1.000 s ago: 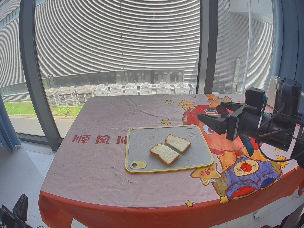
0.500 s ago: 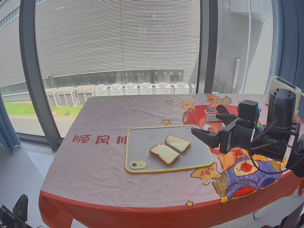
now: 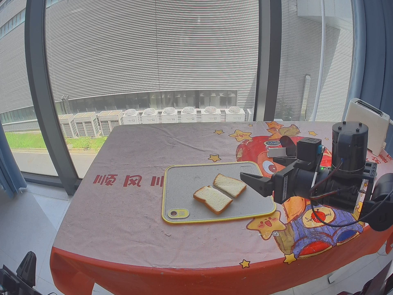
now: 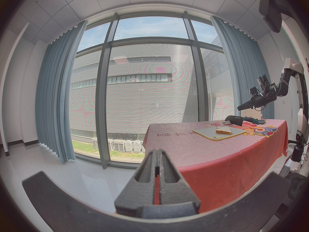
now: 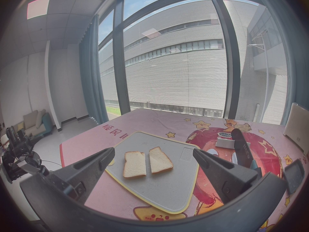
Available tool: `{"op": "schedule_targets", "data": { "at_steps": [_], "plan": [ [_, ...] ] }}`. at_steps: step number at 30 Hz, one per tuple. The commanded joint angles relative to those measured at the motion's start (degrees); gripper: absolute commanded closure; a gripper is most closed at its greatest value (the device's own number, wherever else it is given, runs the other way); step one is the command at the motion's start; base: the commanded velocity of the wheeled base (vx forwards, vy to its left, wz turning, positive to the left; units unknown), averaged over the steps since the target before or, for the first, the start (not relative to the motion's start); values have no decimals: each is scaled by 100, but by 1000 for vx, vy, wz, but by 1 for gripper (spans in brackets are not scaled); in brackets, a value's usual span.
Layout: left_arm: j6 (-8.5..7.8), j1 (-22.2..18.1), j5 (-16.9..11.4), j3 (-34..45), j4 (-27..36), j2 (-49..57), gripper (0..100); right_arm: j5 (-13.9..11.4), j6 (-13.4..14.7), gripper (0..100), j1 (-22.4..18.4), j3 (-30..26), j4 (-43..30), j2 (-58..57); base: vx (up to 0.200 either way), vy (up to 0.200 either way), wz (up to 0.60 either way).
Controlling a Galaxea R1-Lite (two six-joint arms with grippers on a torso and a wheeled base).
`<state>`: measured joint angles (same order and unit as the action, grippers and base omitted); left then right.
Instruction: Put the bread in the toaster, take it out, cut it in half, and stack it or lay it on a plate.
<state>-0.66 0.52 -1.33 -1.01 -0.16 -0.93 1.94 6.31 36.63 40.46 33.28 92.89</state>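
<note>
Two bread halves [image 3: 213, 198] [image 3: 229, 184] lie side by side on the grey, yellow-rimmed cutting board [image 3: 180, 185] in the middle of the table. In the right wrist view the same halves [image 5: 135, 164] [image 5: 160, 160] sit between and beyond the fingers. My right gripper [image 3: 260, 168] hovers open over the board's right edge, pointing at the bread, with nothing held. The white toaster [image 3: 367, 123] stands at the table's far right. My left gripper [image 4: 157, 178] is shut and empty, low beside the table, far from the board [image 4: 212, 133].
A black-bladed knife [image 5: 243, 150] with a teal handle rests on a small white holder [image 5: 226, 142] behind the board, next to my right arm. A red printed cloth [image 3: 135, 222] covers the table. Large windows stand behind the table.
My right gripper has come down a little near the board's right edge, staying open. The toaster now shows behind it. The bread has not moved.
</note>
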Motion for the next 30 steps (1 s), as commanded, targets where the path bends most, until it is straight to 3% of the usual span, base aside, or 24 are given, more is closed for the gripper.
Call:
{"op": "schedule_targets", "data": {
  "at_steps": [1, 8, 14, 24, 30],
  "plan": [
    [4, 0, -8, 101, -2, 93, 100, 237, 19, 0, -7, 111, 3, 335, 0, 0, 0],
    [-4, 0, -8, 101, -2, 93, 100, 342, 72, 0, -51, 225, 12, 572, 0, 0, 0],
    [-4, 0, -8, 101, -2, 93, 100, 457, 274, 0, -69, 366, 3, 651, 0, 0, 0],
    [-4, 0, -8, 101, -2, 93, 100, 720, 353, 0, -130, 533, 3, 941, 0, 0, 0],
    [13, 0, 1, 101, -2, 93, 100, 747, 344, 0, -165, 507, -23, 1012, 0, 0, 0]
  ]
}}
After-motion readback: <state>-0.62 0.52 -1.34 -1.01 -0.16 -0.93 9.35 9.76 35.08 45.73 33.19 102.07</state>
